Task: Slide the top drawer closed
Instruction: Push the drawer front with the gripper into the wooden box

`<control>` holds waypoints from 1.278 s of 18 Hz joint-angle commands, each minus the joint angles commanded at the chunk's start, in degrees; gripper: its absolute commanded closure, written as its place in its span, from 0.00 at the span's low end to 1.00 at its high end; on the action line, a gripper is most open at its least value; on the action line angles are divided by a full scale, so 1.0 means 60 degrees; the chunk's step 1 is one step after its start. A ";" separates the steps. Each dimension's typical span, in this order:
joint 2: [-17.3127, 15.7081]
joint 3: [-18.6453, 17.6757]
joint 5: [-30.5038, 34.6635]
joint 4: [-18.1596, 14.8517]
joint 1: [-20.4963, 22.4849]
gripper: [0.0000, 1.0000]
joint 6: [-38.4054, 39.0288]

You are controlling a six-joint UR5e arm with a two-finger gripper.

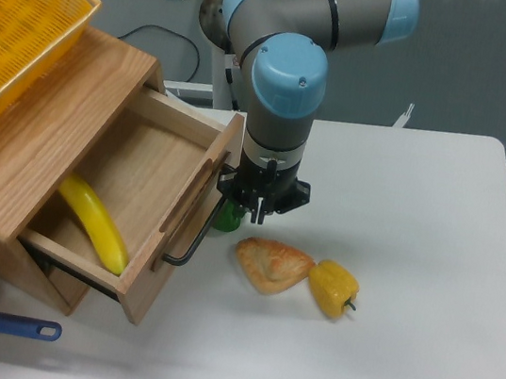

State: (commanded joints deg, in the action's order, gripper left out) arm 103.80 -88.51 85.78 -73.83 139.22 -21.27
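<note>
From the fixed camera, the wide light-oak wooden top drawer [138,193] with its black bar handle is seen pulled well out of the oak cabinet body [37,133]; closing is judged barely begun. A yellow banana [94,223] is held inside the drawer. The two-finger gripper [258,211] is placed just beside the drawer front; its fingers are nearly closed.

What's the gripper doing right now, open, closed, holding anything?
Gripper: beside the top drawer's black handle; holds nothing visible; nearly closed.
</note>
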 joint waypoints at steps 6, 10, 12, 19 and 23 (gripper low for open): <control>0.0000 -0.0015 0.0000 0.0000 -0.0073 0.76 0.0029; 0.0000 -0.0029 0.0029 -0.0015 -0.0205 0.75 0.0029; 0.0000 -0.0044 0.0044 -0.0015 -0.0278 0.75 0.0058; -0.0029 -0.0044 0.0029 -0.0015 -0.0513 0.73 0.0293; -0.0044 -0.0044 0.0102 -0.0015 -0.0791 0.73 0.0468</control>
State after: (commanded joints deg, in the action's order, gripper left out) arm 103.54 -88.77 86.40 -73.92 134.48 -18.46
